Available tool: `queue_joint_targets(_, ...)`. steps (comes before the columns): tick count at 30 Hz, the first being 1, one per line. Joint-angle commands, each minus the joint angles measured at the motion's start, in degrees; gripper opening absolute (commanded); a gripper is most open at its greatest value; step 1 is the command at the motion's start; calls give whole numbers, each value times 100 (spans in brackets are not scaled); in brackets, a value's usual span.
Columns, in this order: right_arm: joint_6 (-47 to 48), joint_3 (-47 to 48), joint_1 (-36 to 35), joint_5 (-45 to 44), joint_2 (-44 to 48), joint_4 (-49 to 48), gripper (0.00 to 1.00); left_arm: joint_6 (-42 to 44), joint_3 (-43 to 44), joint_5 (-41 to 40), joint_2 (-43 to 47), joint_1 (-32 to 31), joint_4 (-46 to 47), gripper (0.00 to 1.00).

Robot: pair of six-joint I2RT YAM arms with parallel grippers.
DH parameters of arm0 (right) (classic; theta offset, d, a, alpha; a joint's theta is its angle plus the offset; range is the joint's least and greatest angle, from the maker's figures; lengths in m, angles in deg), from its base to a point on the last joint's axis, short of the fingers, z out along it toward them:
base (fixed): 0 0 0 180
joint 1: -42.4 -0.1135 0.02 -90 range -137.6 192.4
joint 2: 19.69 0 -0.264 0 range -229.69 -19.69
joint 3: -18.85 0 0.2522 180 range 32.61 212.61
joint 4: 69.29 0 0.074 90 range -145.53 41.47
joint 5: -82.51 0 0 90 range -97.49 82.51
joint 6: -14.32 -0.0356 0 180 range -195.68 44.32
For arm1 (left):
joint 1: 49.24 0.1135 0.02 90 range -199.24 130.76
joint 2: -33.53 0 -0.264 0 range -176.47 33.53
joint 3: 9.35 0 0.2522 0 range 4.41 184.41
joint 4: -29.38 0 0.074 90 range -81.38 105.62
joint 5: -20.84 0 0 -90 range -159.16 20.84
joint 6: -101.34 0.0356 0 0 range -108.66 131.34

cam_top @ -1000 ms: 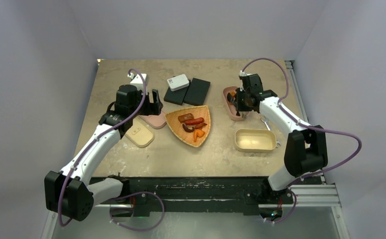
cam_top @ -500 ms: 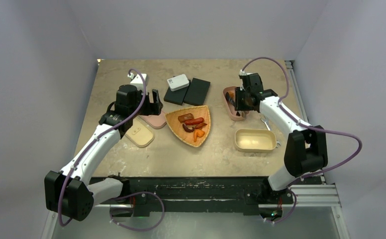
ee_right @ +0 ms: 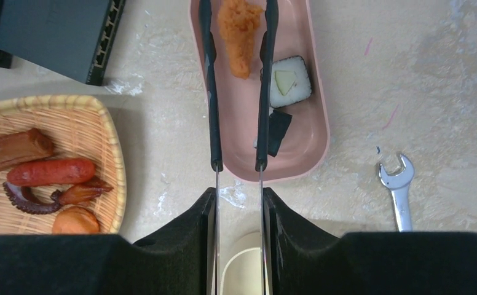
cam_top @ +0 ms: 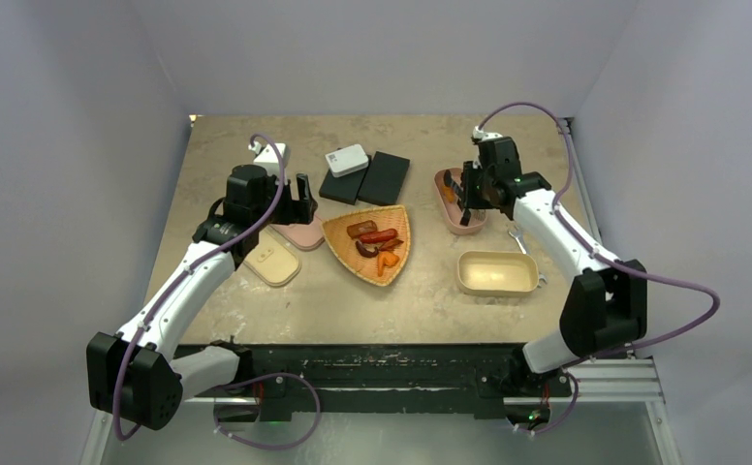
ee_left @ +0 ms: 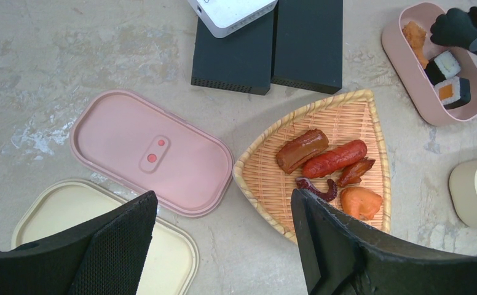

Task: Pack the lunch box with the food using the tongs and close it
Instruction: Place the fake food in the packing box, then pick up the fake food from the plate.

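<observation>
A stone-patterned surface (cam_top: 256, 145) is seen from above, with two robot arms at its near edge. The right pincer (ee_right: 237, 200) is closed narrowly on the tongs (ee_right: 210, 92), whose two thin arms are gripped between its fingers. The tongs' black ends are held over the pink lunch box (ee_right: 317, 132) at the far right of the surface, one on each side of an orange fried piece (ee_right: 239, 31). Whether the piece is touched cannot be told. A rice roll (ee_right: 288, 81) and a dark piece (ee_right: 276, 132) are also seen in this box.

The rest of the food (ee_left: 334, 158), sausages, a dark curled piece and an orange lump, is heaped in a triangular wicker tray (ee_left: 267, 178) at the centre. The left pincer (ee_left: 222, 209) is spread wide, holds nothing, and is held above a pink lid (ee_left: 119, 135) and a cream lid (ee_left: 70, 209).

A cream box (cam_top: 496, 273) is placed near the right arm, with a small wrench (ee_right: 398, 184) beside it. Two flat black boxes (ee_left: 267, 43) are laid behind the tray, topped by a white device (ee_left: 230, 9); its marking is too small to be read.
</observation>
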Motion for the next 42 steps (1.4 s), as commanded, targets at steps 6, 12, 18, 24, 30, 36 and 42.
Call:
queue_joint_targets(6, -84, 284, 6, -139, 681, 241, 32, 72, -58, -62, 38, 29, 59, 79)
queue_joint_targets(12, -323, 19, 6, -301, 1056, 622, 32, 60, -68, -55, 37, 29, 62, 79)
queue_joint_targets(18, -632, -327, 6, 8, 1483, 904, 32, 45, -67, 6, 18, 29, 82, 79)
queue_joint_targets(24, -677, -643, 7, 125, 1540, 1054, 32, 39, -79, 43, 9, 29, 87, 79)
queue_joint_targets(30, -783, -830, 6, 16, 1582, 1123, 31, 40, -81, 51, 4, 29, 87, 79)
queue_joint_targets(36, -830, -860, 6, -54, 1601, 1112, 31, 30, -78, 73, -19, 29, 87, 79)
queue_joint_targets(42, -838, -975, 6, -5, 1512, 949, 31, 41, -80, 54, -16, 29, 78, 79)
